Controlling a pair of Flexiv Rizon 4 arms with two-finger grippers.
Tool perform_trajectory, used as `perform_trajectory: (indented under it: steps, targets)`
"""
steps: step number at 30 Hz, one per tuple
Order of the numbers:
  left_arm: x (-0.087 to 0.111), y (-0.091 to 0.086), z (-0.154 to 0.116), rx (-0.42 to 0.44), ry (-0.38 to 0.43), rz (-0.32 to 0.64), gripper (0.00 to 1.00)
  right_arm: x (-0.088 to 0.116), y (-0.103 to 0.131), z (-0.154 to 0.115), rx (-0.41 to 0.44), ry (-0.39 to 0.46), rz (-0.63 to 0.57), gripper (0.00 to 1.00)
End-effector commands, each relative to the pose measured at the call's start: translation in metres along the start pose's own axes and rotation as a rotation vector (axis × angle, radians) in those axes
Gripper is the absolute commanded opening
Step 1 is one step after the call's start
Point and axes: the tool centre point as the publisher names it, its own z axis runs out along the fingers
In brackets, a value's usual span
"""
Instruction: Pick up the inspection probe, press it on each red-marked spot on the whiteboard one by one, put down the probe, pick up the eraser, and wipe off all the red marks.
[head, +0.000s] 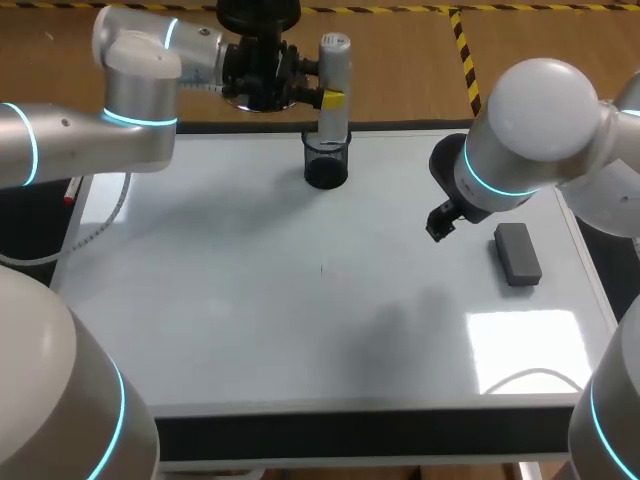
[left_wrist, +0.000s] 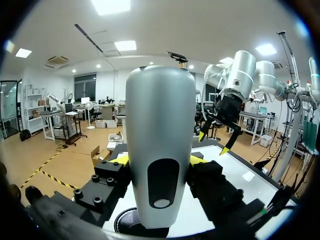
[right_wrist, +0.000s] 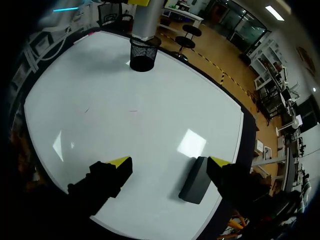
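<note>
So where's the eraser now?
In the head view the eraser lies flat on the whiteboard, near its right edge. In the right wrist view it sits below the right gripper, close to one finger.

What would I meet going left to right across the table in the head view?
left gripper, shut on the inspection probe held at the mouth of the mesh cup (these three overlap, so they count as one stop) → right gripper, open → eraser

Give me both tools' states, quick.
Left tool: closed on the probe.
Right tool: open, holding nothing.
</note>
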Motion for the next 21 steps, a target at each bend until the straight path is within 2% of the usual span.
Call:
perform_trajectory:
  steps: [1, 21]
  targets:
    - [-0.009, 0.002, 0.000, -0.002, 0.006, -0.006, 0.00, 0.000, 0.000, 0.000, 0.001, -0.001, -0.001, 1.00]
    - [-0.020, 0.009, -0.006, 0.003, -0.018, -0.005, 0.00, 0.000, 0.000, 0.000, 0.001, -0.001, -0.001, 1.00]
